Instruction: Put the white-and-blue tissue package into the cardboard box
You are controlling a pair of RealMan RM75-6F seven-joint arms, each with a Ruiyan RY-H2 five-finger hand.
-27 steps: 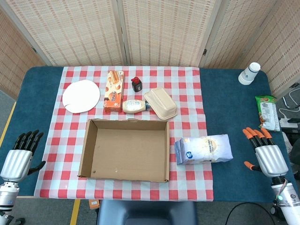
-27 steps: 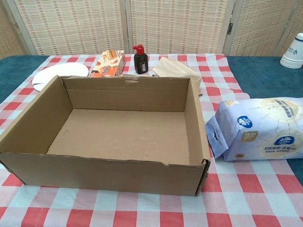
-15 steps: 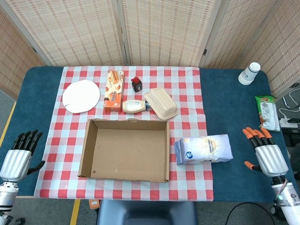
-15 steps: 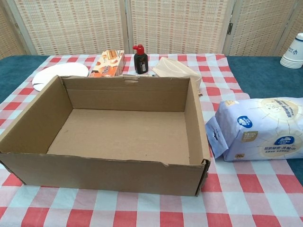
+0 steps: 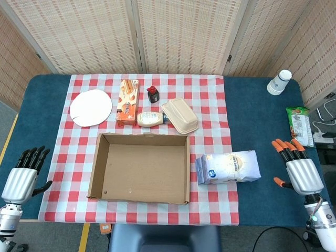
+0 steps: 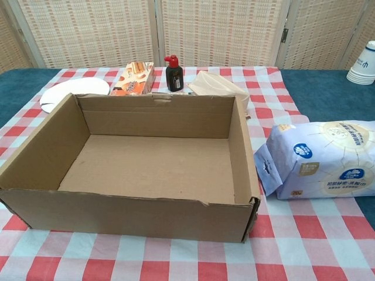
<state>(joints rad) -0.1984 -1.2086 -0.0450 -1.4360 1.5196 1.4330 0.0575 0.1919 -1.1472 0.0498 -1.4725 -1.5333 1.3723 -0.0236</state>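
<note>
The white-and-blue tissue package (image 5: 229, 167) (image 6: 319, 158) lies flat on the checked cloth, just right of the cardboard box. The open cardboard box (image 5: 100, 168) (image 6: 41, 149) sits empty near the table's front edge. My right hand (image 5: 297, 168) hovers open over the blue table at the far right, well to the right of the package, orange-tipped fingers spread. At the far left my left hand (image 5: 22, 175) is open too, off the cloth's left edge. Neither hand shows in the chest view.
Behind the box stand a white plate (image 5: 91, 107), an orange snack box (image 5: 127, 102), a dark sauce bottle (image 5: 153, 94), a mayonnaise bottle (image 5: 150, 118) and a beige clamshell container (image 5: 179, 115). White paper cups (image 5: 279, 82) and a green snack bag (image 5: 300, 125) sit at the right.
My right hand has barely moved. The left hand has barely moved. The package and box stay where they were.
</note>
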